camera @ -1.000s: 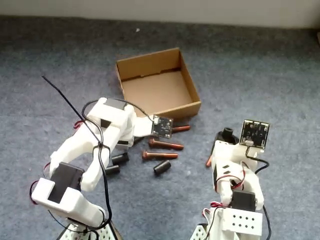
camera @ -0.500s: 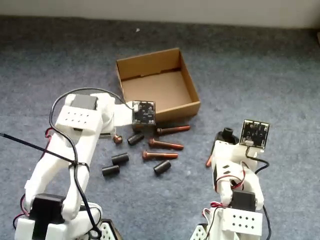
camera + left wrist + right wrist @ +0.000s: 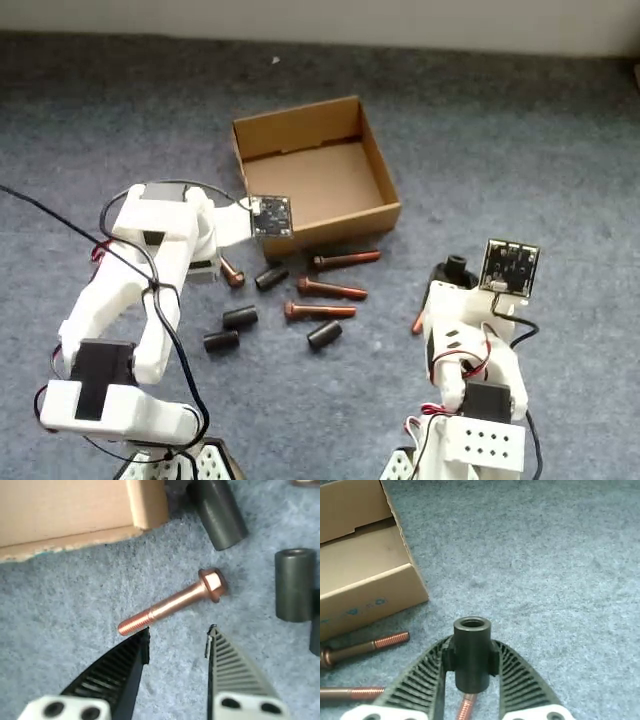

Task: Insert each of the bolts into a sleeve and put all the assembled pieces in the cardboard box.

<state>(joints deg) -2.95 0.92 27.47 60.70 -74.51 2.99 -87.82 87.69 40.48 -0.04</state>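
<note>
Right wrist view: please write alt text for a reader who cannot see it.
The right gripper is shut on a black sleeve over grey carpet, with a bolt's threaded end showing between its fingers. Beside it lie the cardboard box corner and two copper bolts.

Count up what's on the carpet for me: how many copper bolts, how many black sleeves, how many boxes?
Copper bolts: 5
Black sleeves: 5, one of them held in the right tool
Cardboard box: 1
Total: 11
</note>
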